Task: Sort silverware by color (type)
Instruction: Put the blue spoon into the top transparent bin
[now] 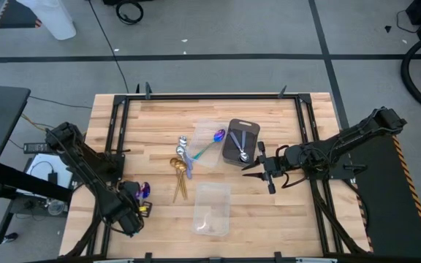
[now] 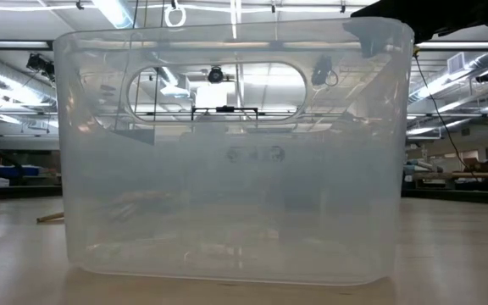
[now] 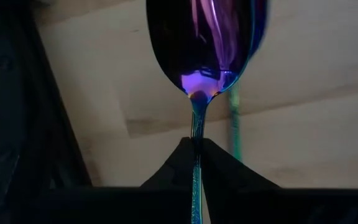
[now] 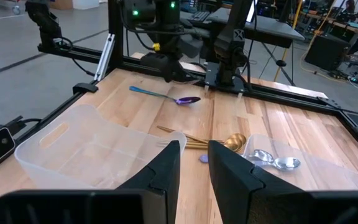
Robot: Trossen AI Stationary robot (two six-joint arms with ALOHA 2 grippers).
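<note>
Left gripper [image 3: 197, 146], at the table's front-left corner, is pinched shut on a purple spoon [image 3: 207, 43], holding the thin teal handle just below the bowl. The spoon's long axis runs crosswise to the fingers, bowl leading away from the wrist. In the high view that spoon [image 1: 144, 191] sits at the left gripper [image 1: 136, 199], well apart from the near tray [image 1: 212, 208] and the far tray [image 1: 209, 142]. The right arm is the nearer one for any drop. The spoon is glossy, iridescent purple-blue. Right gripper [image 4: 194, 165] hovers by the grey tray [image 1: 241, 139], fingers slightly apart, holding nothing. Gold spoons [image 1: 178, 175] lie mid-table, silver ones [image 1: 186, 150] beside them, and another purple spoon [image 1: 212, 142] in the far tray.
</note>
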